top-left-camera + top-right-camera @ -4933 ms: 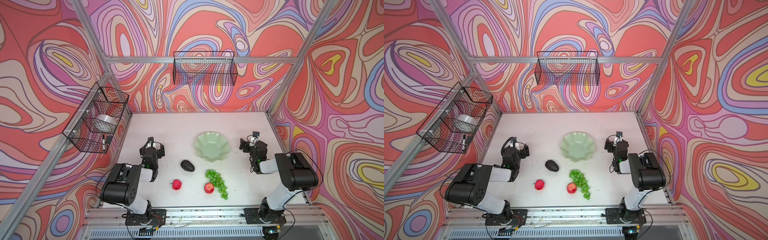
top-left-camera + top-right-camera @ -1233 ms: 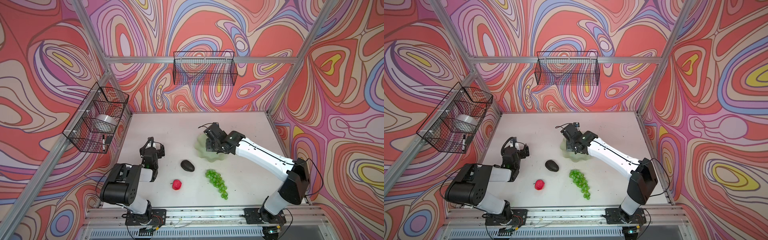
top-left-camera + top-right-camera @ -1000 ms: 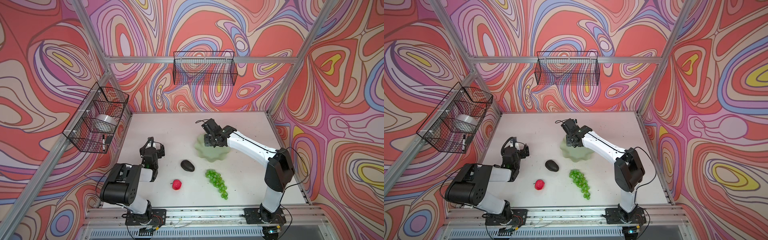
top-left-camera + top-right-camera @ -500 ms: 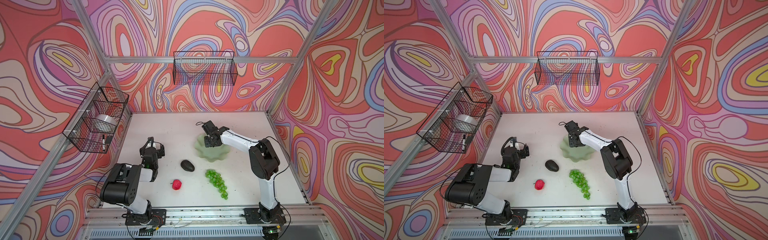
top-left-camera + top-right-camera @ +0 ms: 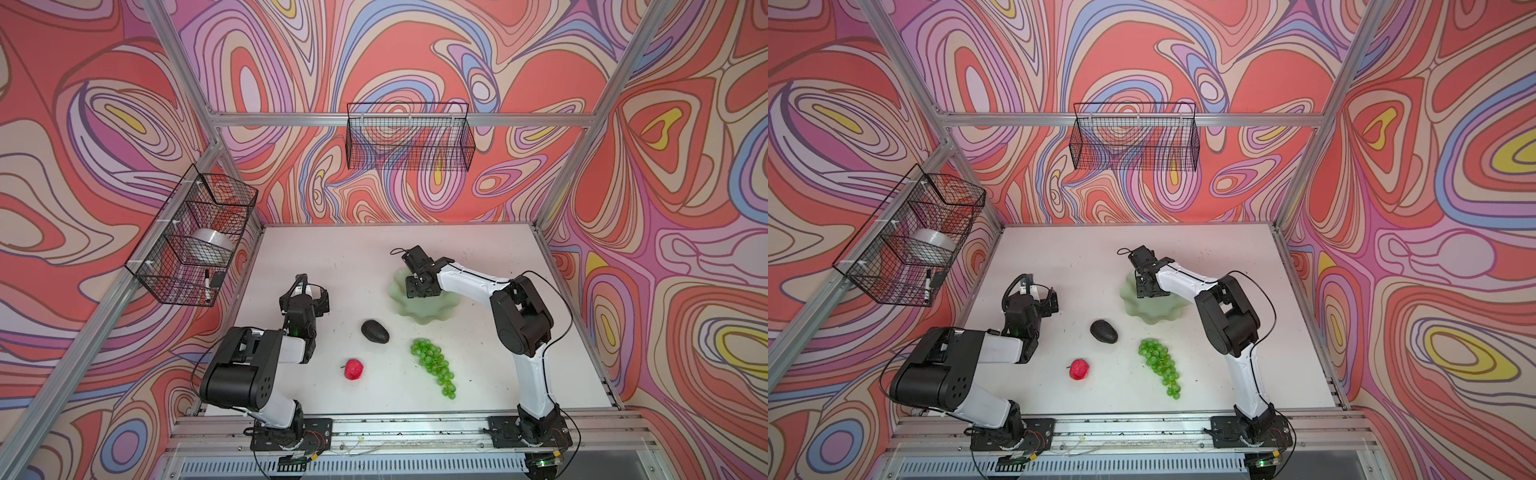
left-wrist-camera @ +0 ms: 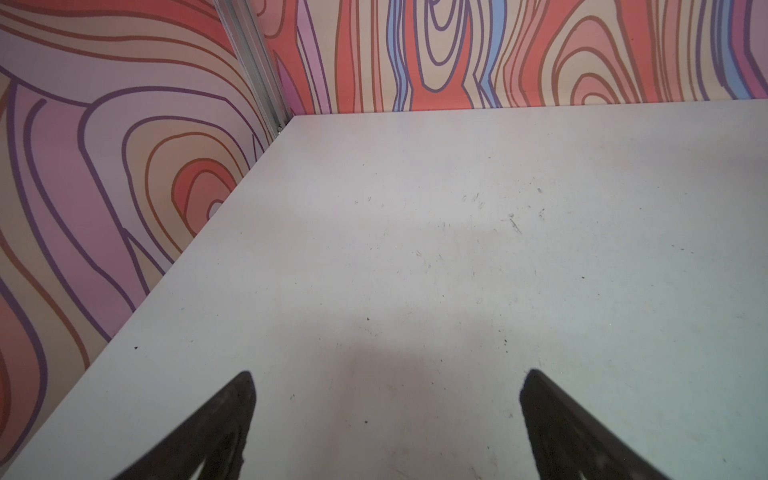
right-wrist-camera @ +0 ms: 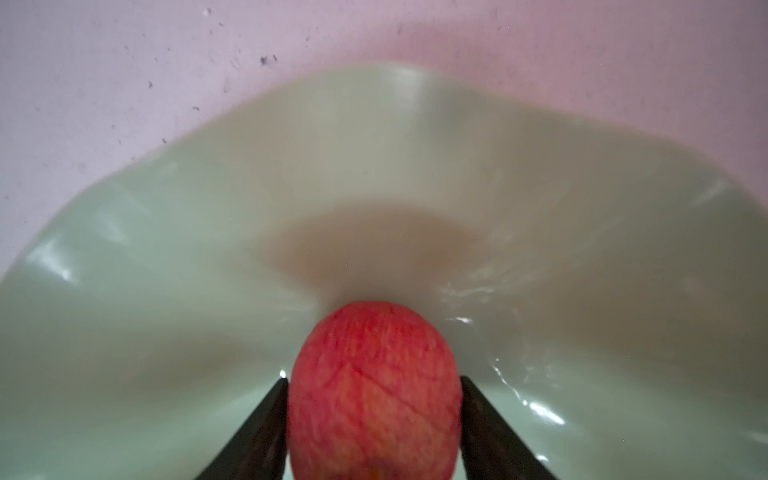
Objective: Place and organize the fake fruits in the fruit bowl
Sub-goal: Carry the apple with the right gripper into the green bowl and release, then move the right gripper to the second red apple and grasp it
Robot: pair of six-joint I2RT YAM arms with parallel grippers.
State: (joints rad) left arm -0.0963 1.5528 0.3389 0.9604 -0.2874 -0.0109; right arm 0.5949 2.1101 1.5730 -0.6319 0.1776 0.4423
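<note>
Since a second ago your right arm's elbow has swung in toward the fruit bowl (image 5: 428, 314). The right gripper (image 7: 374, 379) hangs over the bowl, jaws pinching a red apple (image 7: 374, 353) above its centre. The left gripper (image 6: 389, 374) gapes empty, well apart from the bowl.

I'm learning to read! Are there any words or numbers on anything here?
None can be read anywhere.
The pen in the side wire basket: any print is too small to read.
The apple, bowl and walls: no writing, only patterns.
</note>
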